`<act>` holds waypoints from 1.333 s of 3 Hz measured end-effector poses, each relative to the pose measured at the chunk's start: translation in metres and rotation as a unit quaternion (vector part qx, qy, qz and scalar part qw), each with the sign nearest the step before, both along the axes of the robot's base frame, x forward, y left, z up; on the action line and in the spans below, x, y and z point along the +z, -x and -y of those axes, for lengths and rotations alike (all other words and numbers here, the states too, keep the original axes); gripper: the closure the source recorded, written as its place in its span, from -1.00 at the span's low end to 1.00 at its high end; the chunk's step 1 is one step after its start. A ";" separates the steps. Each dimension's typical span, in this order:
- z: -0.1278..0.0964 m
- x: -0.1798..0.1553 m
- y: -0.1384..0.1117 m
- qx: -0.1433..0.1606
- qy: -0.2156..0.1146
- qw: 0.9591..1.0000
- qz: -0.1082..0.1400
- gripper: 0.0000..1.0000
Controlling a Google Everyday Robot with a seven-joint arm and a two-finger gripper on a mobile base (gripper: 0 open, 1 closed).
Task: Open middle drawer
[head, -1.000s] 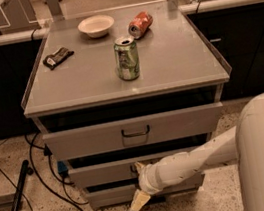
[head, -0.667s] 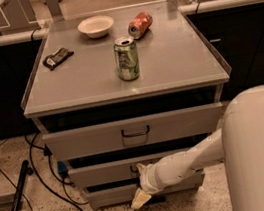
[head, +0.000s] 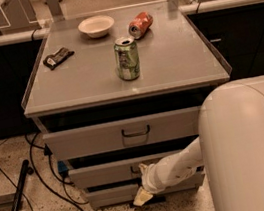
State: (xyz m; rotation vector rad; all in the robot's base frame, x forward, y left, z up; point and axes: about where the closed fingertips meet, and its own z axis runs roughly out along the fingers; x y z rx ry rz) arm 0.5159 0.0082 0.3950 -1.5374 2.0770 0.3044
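The grey cabinet (head: pixel 92 84) has three drawers. The middle drawer (head: pixel 103 174) is the shallow second front, with a small dark handle (head: pixel 134 169) at its centre. It stands slightly out from the cabinet, with a dark gap above it. My gripper (head: pixel 141 183) is low in front of the cabinet, at the end of the white forearm (head: pixel 176 168) that reaches in from the right. Its upper tip is right at the middle drawer's handle and its lower tip hangs in front of the bottom drawer (head: pixel 107 195).
The top drawer (head: pixel 92 139) also stands slightly out. On the cabinet top are a green can (head: pixel 127 58), a red can on its side (head: pixel 140 24), a white bowl (head: pixel 96 25) and a dark packet (head: pixel 58 57). My white arm housing (head: pixel 253 147) fills the lower right. Cables (head: pixel 42 174) and a black bar (head: pixel 17 201) lie on the floor at left.
The white arm housing has moved left and covers more of the lower right. The gripper stays at the middle drawer's handle, nearly unmoved.
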 end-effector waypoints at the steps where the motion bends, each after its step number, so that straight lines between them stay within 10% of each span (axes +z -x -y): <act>1: 0.003 -0.002 -0.003 -0.009 0.001 1.000 0.009 -0.41; 2: 0.003 -0.001 -0.003 -0.009 0.001 1.000 0.009 -0.30; 4: 0.005 0.003 -0.001 -0.010 0.005 1.000 0.008 0.68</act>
